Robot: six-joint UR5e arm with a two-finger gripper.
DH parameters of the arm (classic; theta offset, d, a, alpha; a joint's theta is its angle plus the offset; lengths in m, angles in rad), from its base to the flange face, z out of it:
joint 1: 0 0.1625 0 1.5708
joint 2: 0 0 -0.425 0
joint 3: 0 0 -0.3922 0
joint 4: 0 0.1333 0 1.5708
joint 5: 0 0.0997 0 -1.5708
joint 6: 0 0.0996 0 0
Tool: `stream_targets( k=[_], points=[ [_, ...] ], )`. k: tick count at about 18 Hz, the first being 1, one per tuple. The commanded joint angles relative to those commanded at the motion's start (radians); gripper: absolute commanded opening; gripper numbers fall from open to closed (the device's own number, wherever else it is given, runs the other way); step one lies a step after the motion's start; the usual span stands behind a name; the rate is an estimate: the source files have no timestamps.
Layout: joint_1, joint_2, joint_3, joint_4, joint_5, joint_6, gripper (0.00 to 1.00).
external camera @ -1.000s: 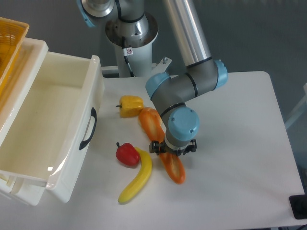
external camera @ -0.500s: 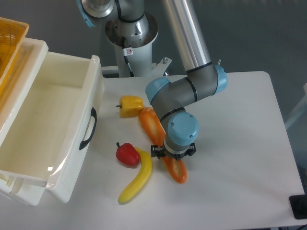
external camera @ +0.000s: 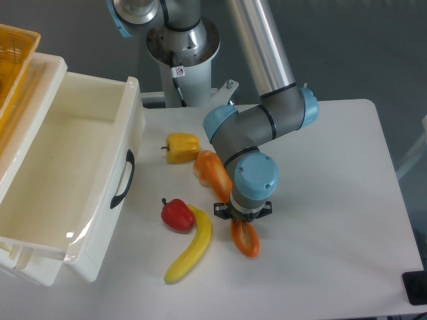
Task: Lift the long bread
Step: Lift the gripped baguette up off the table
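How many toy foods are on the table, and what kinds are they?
Yellow pepper: 1
Red pepper: 1
Banana: 1
Long bread: 1, partly hidden under the gripper
Total: 4 toy foods

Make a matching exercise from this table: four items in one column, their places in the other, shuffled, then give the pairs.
Items:
1. long bread
2. banana
3. red pepper
4. yellow pepper

Places:
A. nearest the robot's base, by the bread's far end
B. partly under the gripper
C. nearest the table's front edge
D. against the banana's upper end

Pairs: 1-B, 2-C, 3-D, 4-A
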Motion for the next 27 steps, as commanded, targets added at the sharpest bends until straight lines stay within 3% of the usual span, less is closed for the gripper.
stream_targets(
  k=[7, 13, 23, 27],
  points=[
    [0.023, 0.003, 0.052, 0.0, -0.003, 0.002, 0.0],
    [0.029, 0.008, 0.055, -0.002, -0.003, 0.008, 0.0],
    [0.104, 0.052, 0.104, -0.015, -0.002, 0.472, 0.0],
    [0.126, 0.064, 0.141, -0.064, 0.002, 0.688, 0.0]
  ],
)
